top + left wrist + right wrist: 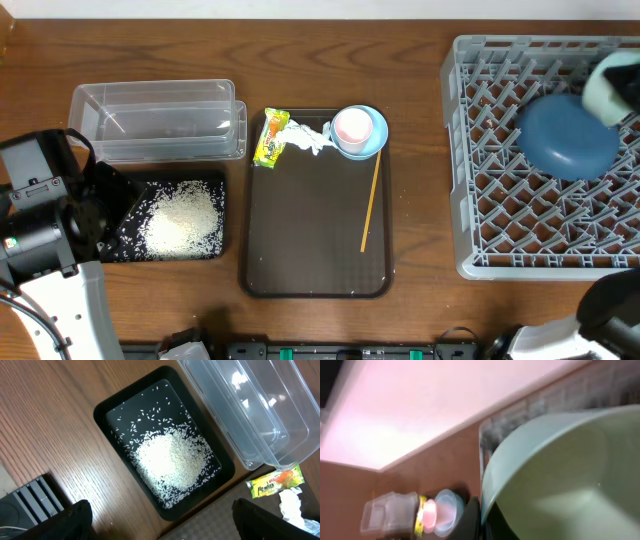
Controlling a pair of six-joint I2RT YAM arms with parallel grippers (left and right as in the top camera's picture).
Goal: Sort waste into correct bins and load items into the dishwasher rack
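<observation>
My right gripper [483, 520] is shut on the rim of a pale green bowl [568, 137], which hangs tilted over the grey dishwasher rack [480, 150]; its pale inside [560, 475] fills the right wrist view. My left gripper [172, 527] stands open above the near end of the black tray [107, 407], which holds a heap of white rice [172, 460]. The clear tub [150, 120] sits behind the tray. A yellow-green wrapper [271, 138], a white tissue [308, 138], a pink cup [352, 127] inside a pale blue bowl [370, 140] and a chopstick [370, 205] lie on the brown serving tray.
The brown serving tray [300, 240] lies between the black tray and the rack. Bare wooden table [420, 200] separates it from the rack. The left arm's body [40, 210] stands over the table's left edge.
</observation>
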